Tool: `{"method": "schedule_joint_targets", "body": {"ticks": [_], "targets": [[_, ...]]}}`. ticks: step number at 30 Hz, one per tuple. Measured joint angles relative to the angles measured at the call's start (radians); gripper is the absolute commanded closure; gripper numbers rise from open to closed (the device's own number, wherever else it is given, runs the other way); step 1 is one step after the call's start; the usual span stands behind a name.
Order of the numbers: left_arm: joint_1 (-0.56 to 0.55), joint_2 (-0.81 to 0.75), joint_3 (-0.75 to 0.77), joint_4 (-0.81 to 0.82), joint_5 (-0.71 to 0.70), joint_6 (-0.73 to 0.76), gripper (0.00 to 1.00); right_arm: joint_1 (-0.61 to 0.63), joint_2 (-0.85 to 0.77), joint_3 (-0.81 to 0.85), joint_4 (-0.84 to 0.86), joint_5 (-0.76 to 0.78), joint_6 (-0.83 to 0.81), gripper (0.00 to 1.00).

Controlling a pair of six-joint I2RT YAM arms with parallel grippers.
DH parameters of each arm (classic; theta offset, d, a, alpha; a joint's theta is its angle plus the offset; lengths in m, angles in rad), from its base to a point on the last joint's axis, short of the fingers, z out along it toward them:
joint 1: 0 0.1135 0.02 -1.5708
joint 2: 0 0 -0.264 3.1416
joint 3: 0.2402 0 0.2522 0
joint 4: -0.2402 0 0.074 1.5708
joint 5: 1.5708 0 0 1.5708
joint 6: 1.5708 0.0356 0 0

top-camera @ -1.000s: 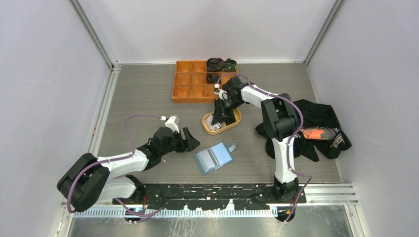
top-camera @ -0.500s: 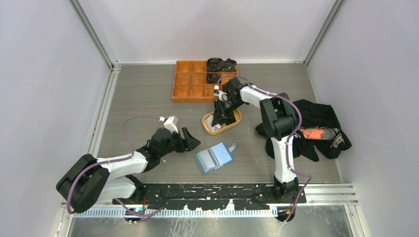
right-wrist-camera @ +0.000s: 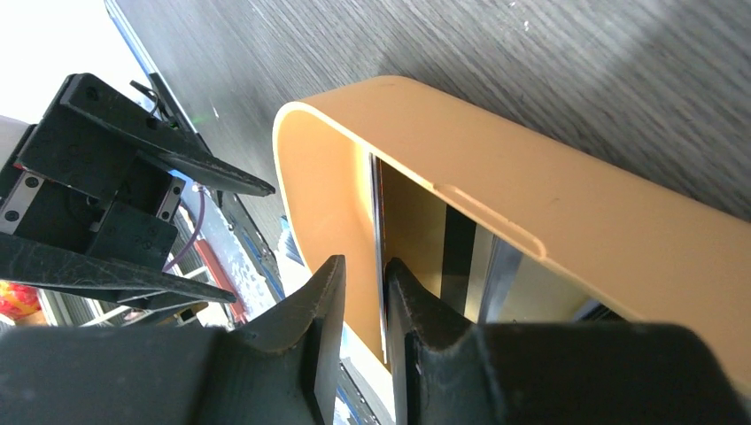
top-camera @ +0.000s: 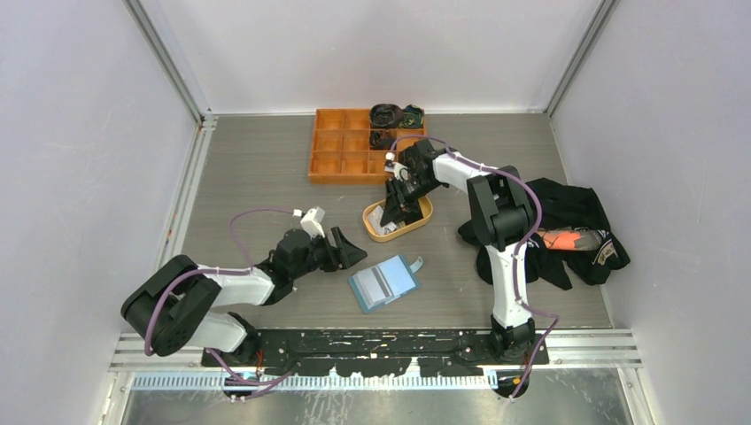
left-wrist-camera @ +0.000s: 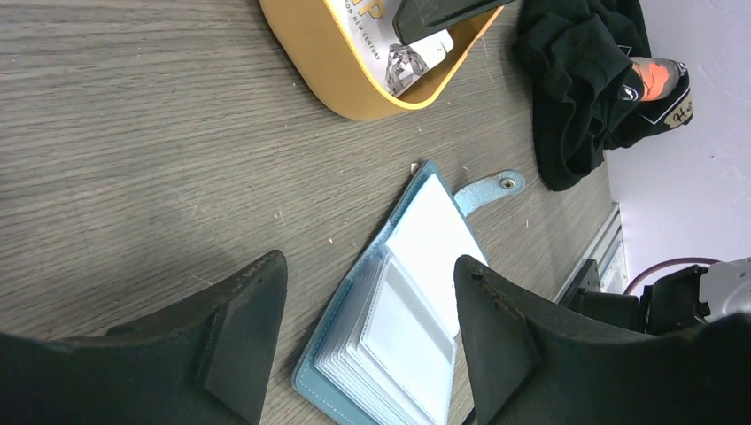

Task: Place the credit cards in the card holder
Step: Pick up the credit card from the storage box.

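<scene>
Lettering on cards (left-wrist-camera: 403,64) is showing blurred; right fingers (right-wrist-camera: 425,328) are straddling one upright in dish (right-wrist-camera: 549,204); left fingers (left-wrist-camera: 239,328), spread empty, are edging nearer holder (left-wrist-camera: 416,301).

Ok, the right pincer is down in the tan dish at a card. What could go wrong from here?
1. The right pincer straddles only the thin edge of a credit card, tight against the wall of the dish. The card may slip, or the dish may drag along.
2. The card holder lies open and loose. The left pincer hangs open over it, not visibly pinning it, so it may slide during insertion.
</scene>
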Motion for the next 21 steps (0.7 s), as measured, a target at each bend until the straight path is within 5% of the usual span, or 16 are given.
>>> {"method": "schedule_joint_targets", "body": {"ticks": [21], "targets": [[0.0,0.028,-0.011,0.064,0.017,0.0,0.31,-0.037,0.0,0.004,-0.013,-0.038,0.0,0.71]]}}
